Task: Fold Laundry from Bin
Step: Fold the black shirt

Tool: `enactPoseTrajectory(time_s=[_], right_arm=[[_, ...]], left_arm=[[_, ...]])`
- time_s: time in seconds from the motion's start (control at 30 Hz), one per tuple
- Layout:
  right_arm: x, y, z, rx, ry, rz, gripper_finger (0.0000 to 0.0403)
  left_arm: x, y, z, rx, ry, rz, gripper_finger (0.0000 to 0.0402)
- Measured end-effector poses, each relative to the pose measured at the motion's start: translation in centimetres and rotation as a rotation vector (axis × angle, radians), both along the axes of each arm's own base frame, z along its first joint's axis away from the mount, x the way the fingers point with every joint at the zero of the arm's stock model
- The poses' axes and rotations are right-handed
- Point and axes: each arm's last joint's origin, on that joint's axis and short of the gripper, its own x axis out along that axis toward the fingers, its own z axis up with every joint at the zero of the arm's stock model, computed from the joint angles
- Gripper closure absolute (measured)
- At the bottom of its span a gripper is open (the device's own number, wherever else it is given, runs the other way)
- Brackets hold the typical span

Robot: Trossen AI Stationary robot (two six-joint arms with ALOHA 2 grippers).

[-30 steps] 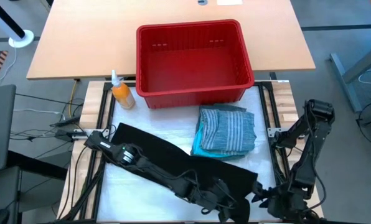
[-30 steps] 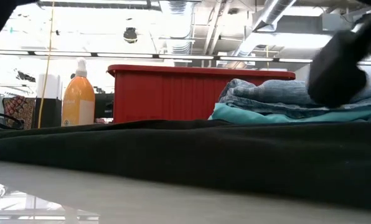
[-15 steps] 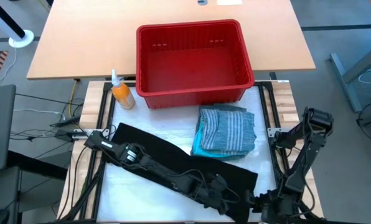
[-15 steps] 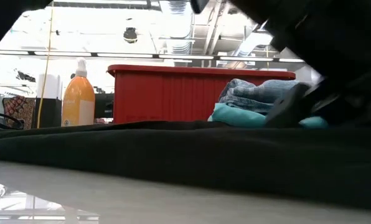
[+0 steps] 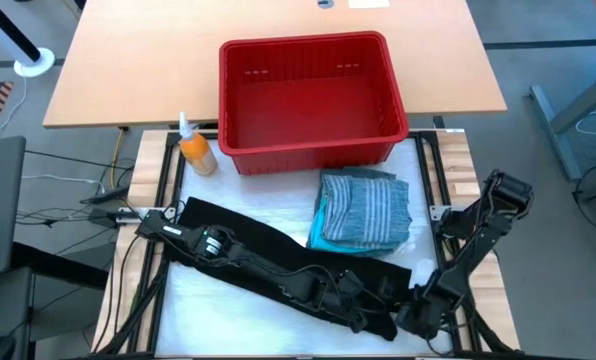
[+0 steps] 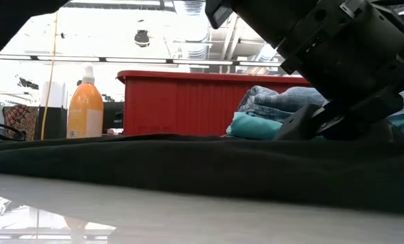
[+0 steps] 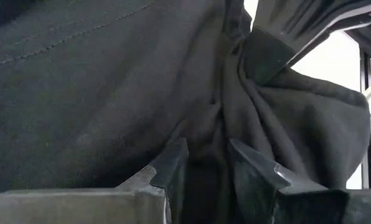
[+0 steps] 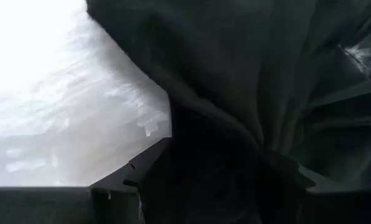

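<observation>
My left end effector (image 7: 201,165) and right end effector (image 8: 220,177) are each part open at the black garment (image 5: 268,262) lying on the table (image 5: 218,315).

Lab: exposed ceiling ducts (image 6: 195,20), cabled rig table (image 5: 448,160).

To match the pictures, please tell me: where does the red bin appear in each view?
High view: red bin at upper centre, beyond the folded pile.
Low view: red bin at centre, behind the black garment.
Left wrist view: not visible.
Right wrist view: not visible.
Shared landmark: the orange bottle beside the bin.
</observation>
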Motion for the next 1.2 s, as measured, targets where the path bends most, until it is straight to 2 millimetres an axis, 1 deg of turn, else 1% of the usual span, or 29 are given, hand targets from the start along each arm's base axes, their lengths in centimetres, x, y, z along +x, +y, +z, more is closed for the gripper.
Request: enactPoseTrajectory(time_s=[0.17, 0.27, 0.37, 0.5, 0.53, 0.63, 0.7, 0.8, 0.9, 0.93, 1.0, 1.07, 1.13, 1.2], right_arm=[[0.0, 0.0, -0.4, 0.040, -0.030, 0.001, 0.0186], [0.2, -0.1, -0.7, 0.080, -0.054, -0.006, 0.0213], [0.6, -0.2, -0.8, 0.128, -0.070, -0.047, 0.0269], [0.8, -0.2, -0.8, 0.166, -0.062, -0.086, 0.0365], [0.8, -0.1, -0.7, 0.176, -0.047, -0.084, 0.0374], [0.4, 0.5, 0.0, 0.230, 0.014, -0.060, 0.0373], [-0.1, 0.8, 0.7, 0.256, 0.038, -0.057, 0.0371], [-1.0, 1.2, 2.6, 0.324, 0.073, -0.029, 0.0372], [-2.0, 1.0, 4.4, 0.388, 0.113, -0.032, 0.0372], [-2.3, 0.9, 4.9, 0.403, 0.124, -0.041, 0.0372], [-3.0, 0.6, 6.1, 0.433, 0.133, -0.056, 0.0372], [-3.5, 0.5, 7.5, 0.476, 0.126, -0.056, 0.0372], [-3.8, 0.2, 8.8, 0.500, 0.125, -0.056, 0.0372], [-4.1, -0.1, 10.0, 0.510, 0.129, -0.067, 0.0372]], left_arm=[[0.0, 0.0, -0.1, 0.002, 0.006, 0.000, 0.0292], [0.1, 0.3, -0.1, 0.001, 0.007, 0.005, 0.0292], [0.1, 0.5, -0.1, -0.001, 0.006, 0.007, 0.0292], [0.2, 0.5, 0.0, -0.001, 0.004, 0.009, 0.0292], [0.2, 0.5, 0.0, -0.002, 0.003, 0.009, 0.0292], [0.1, 0.6, 0.7, 0.020, -0.010, 0.011, 0.0292], [0.0, 1.0, 1.9, 0.063, -0.026, 0.020, 0.0292], [0.0, 1.6, 4.5, 0.136, -0.076, 0.036, 0.0292], [-0.4, 2.1, 7.5, 0.189, -0.123, 0.046, 0.0292], [-0.6, 2.2, 8.1, 0.200, -0.120, 0.050, 0.0292], [-1.0, 2.3, 8.6, 0.203, -0.102, 0.066, 0.0292], [-1.5, 1.9, 8.2, 0.190, -0.063, 0.085, 0.0292], [-2.0, 1.2, 7.6, 0.158, -0.025, 0.092, 0.0292], [-2.9, -0.1, 7.1, 0.135, 0.027, 0.093, 0.0292]])
